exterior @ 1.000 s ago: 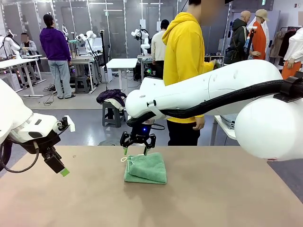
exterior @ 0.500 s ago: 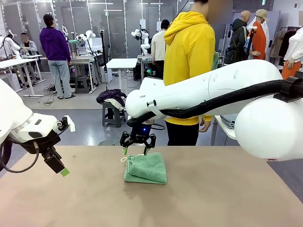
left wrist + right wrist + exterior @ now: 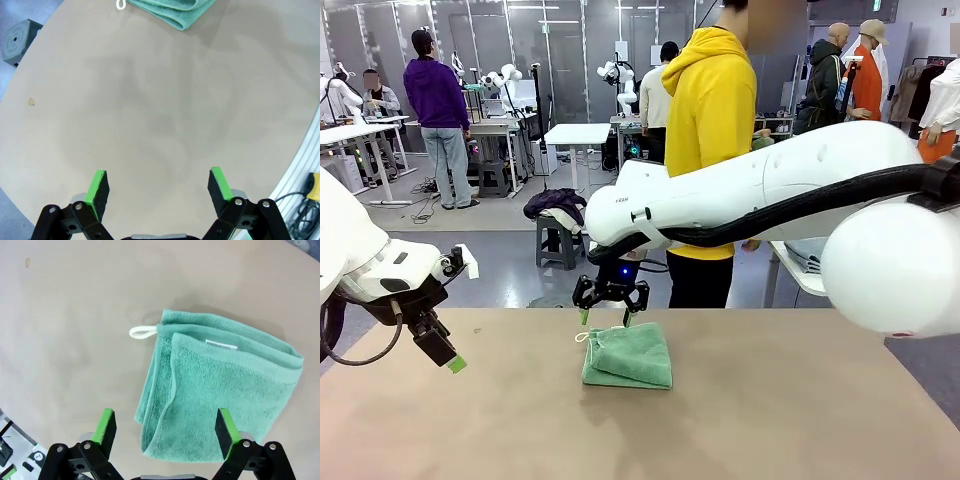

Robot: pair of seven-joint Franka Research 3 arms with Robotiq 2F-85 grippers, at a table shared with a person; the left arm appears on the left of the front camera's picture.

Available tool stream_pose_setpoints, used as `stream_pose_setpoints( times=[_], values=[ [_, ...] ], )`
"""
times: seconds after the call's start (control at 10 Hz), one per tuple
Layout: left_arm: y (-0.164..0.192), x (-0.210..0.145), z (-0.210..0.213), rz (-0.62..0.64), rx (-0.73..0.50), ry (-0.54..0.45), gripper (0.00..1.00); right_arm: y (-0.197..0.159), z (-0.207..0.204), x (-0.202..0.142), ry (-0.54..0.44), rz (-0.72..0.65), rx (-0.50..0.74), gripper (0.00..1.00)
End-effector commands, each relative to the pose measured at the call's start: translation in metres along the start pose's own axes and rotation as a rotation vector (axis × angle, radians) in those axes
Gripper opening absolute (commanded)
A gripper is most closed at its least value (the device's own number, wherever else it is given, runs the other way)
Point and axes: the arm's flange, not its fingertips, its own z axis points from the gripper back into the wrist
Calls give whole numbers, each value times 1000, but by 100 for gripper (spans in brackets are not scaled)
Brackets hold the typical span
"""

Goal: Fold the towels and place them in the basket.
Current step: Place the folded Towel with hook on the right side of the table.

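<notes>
One mint-green towel (image 3: 629,355) lies folded on the tan table, its white cord loop (image 3: 142,332) sticking out at one corner and a small white tag (image 3: 221,344) on top. My right gripper (image 3: 608,318) hovers open just above the towel's far edge, and the towel (image 3: 215,390) spreads below its green pads (image 3: 106,426). My left gripper (image 3: 447,357) hangs open over the table's left side, well away from the towel, whose edge (image 3: 175,11) shows at the top of the left wrist view. The basket is out of view.
A person in a yellow hoodie (image 3: 710,100) stands at the far side of the table (image 3: 770,420). The right arm's white body (image 3: 770,190) spans the right half of the front view.
Neither gripper nor the towel has moved. The person in yellow has shifted slightly behind the table.
</notes>
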Motion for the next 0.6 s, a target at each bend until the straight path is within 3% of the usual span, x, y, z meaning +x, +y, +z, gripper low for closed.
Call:
stream_pose_setpoints(
  times=[0.0, 0.3, 0.5],
  values=[
    [-2, 1, 0, 13, 7, 11, 100, -18, 22, -36, -4, 2, 59, 100],
    [-2, 1, 0, 13, 7, 11, 100, -76, 59, -56, -3, -10, 250, 100],
    [-2, 1, 0, 13, 7, 11, 100, -121, 61, -57, -11, -43, 362, 100]
  ],
)
